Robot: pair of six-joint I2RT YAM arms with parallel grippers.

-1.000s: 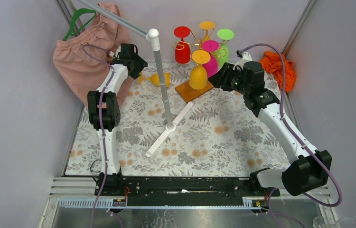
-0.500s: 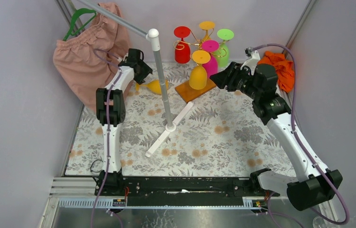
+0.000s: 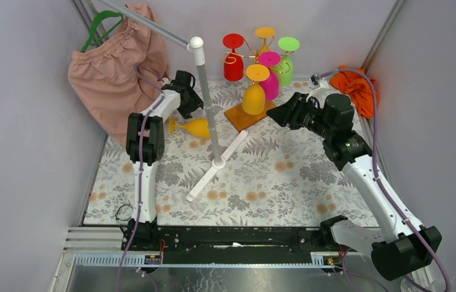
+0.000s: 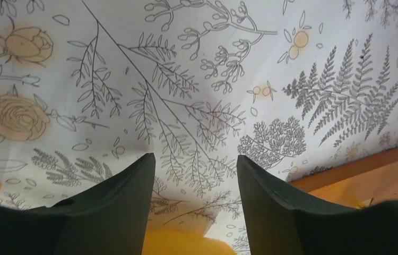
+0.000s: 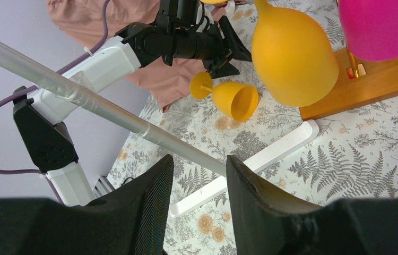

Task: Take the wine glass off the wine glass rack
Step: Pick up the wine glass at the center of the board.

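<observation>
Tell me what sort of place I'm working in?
Probably a lab test cell: plain grey walls, a metal mounting rail at the near edge, and staged props like the wine glass rack on a floral cloth.

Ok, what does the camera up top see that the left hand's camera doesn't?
Only the top camera shows the whole wine glass rack with five colourful glasses on it, the pink clothes and the white pole stand. Only the camera on the left hand shows its open fingers up close, holding nothing. Both show the flowery tablecloth, the rack's wooden base and the yellow glass lying down.
</observation>
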